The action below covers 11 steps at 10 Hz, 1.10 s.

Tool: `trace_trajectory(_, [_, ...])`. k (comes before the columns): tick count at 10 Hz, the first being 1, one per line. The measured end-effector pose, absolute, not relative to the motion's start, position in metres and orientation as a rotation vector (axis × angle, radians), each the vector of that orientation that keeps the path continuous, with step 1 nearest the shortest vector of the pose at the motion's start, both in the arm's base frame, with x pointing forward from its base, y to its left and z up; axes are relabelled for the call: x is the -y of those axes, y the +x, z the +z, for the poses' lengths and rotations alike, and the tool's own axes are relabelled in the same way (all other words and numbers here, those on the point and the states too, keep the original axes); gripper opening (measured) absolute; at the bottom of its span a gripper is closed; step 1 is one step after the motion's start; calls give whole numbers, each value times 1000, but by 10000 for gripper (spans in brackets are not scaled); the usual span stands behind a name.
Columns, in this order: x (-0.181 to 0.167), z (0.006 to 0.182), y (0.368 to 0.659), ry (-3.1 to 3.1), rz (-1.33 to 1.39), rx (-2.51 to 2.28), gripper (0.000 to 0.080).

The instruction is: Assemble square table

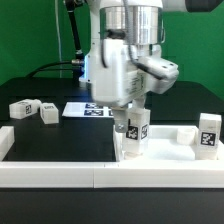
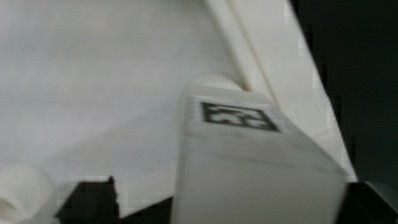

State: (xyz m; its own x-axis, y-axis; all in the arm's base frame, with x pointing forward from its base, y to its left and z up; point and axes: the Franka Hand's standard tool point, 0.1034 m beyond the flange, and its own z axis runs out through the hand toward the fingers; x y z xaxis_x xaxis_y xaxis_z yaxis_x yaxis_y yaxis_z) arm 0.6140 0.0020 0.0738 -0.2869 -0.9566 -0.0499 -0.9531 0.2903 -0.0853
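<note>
Step in hand: fitting a leg (image 1: 132,133) to the square table top, as I judge it; the leg stands upright at the front rail (image 1: 60,172), under the gripper (image 1: 131,122).
Gripper: directly above the leg; its jaws are spread, not closed on the leg.
Table top: the wrist view shows its white surface (image 2: 89,90) beside the tagged leg (image 2: 240,150).
Other legs: two on the bench (image 1: 60,140) at the exterior view's left (image 1: 22,108) (image 1: 49,113), one at its right (image 1: 207,135).
Arm pose: wrist pointing straight down, low over the bench.
Next move: probably a turn of the open gripper around the leg to grip it again, without tipping the leg.
</note>
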Motion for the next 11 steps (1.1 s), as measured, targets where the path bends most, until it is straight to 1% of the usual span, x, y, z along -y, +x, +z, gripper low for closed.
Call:
trace_trajectory(1, [-6, 74, 613, -1996, -64, -2328, 606])
trace_trajectory(2, [-9, 73, 612, -2090, -77, -2249, 641])
trace_trajectory(5, [-6, 73, 613, -2369, -95, -1977, 649])
trace_trajectory(8, [-10, 76, 617, -2819, -153, -1418, 649])
trace_trajectory(10, [-9, 76, 618, -2899, -167, -1257, 649])
trace_trajectory(11, [-9, 76, 618, -2866, -167, -1323, 649])
